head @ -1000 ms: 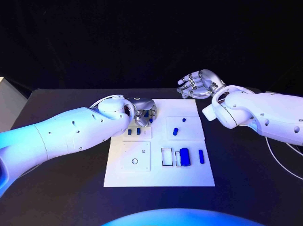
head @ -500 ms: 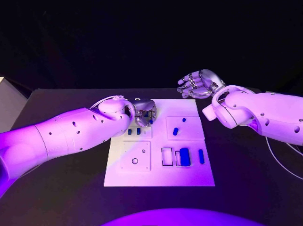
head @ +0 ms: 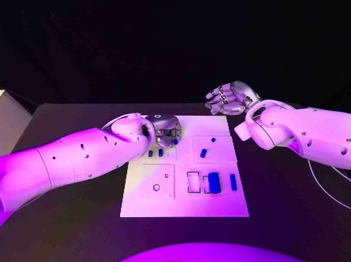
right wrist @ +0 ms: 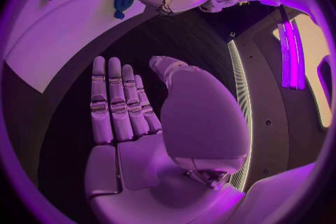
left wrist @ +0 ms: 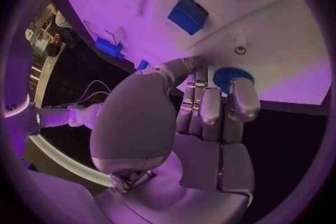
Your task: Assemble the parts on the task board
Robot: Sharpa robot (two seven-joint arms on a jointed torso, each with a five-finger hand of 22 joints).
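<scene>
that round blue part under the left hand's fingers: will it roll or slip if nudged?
The round blue part looks like a flat disc lying on the task board, so probably slides rather than rolls. The board looks smooth, so it may skate away from the left hand.

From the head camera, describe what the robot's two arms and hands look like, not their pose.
Both arms are smooth, rounded white shells dotted with small dark screw holes. The left hand and right hand are silver metal with jointed, segmented fingers. A thin pale cable loops beside the right arm.
</scene>
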